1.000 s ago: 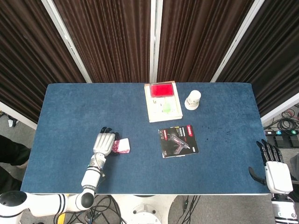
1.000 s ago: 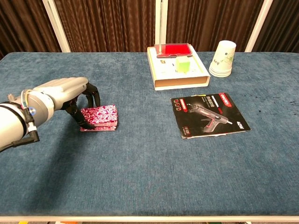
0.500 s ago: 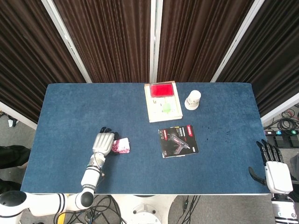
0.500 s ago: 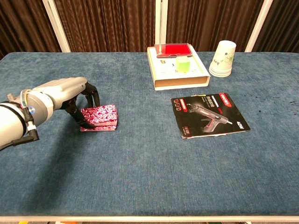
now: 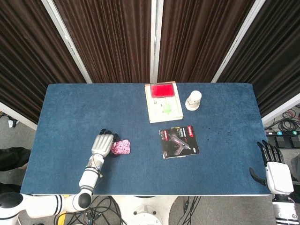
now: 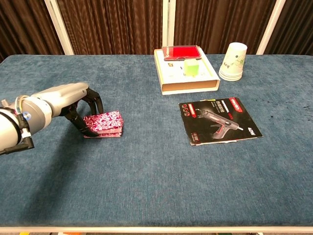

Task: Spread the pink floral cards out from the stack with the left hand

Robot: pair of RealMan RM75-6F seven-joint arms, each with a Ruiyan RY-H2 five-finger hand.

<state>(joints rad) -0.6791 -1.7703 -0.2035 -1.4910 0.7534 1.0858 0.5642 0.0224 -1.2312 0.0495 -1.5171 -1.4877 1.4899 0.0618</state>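
our left hand (image 6: pixel 73 100) sits in the left middle of the chest view, fingers curled down with their dark tips touching the left end of the stack of pink floral cards (image 6: pixel 103 124). we cannot tell whether the fingers pinch the stack or only press against it. in the head view the same hand (image 5: pixel 102 144) lies in the lower left of the frame, with the cards (image 5: pixel 121 147) showing just to the right of its fingertips. the stack rests on the blue table (image 6: pixel 146 186), its cards mostly squared up, the top edge looking a little offset from the bottom.

our right hand (image 5: pixel 276 171) shows only in the head view, at the lower right corner past the table's edge, fingers spread and holding nothing.

right of centre in the chest view lies a glue gun package (image 6: pixel 220 120), flat on the table, well apart from the cards. above it, toward the upper middle, sits a shallow cardboard box (image 6: pixel 188 81) with a red item (image 6: pixel 182 51) at its far end and a small green block (image 6: pixel 192 67) on top. just to the right of the box stands an upside-down white paper cup (image 6: pixel 234 61).
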